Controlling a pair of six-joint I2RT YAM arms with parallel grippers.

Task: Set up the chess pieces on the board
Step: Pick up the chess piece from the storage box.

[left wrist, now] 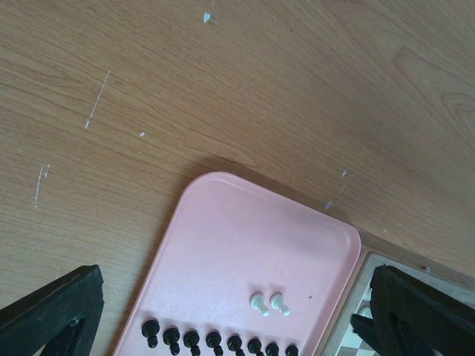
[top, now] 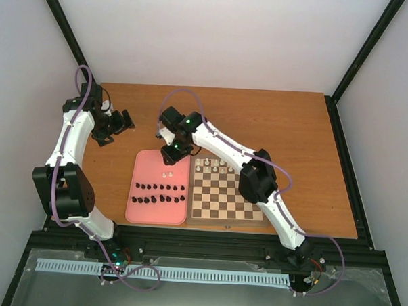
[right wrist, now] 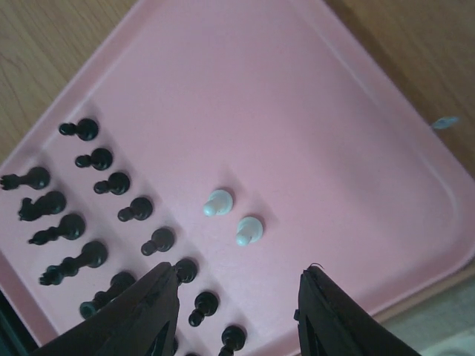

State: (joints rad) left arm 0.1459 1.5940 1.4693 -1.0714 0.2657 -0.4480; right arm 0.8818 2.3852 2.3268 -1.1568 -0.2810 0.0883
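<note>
The board lies right of a pink tray. Several white chess pieces stand on the board's far rows. Two white pawns stand on the tray, also seen from above and in the left wrist view. Two rows of black pieces stand on the tray's near half. My right gripper is open and empty, above the tray just beyond the white pawns. My left gripper is open and empty over bare table, left of the tray's far corner.
The tray and a corner of the board show in the left wrist view. The brown wooden table extends behind and to the right of the board. Black frame posts stand at its back corners.
</note>
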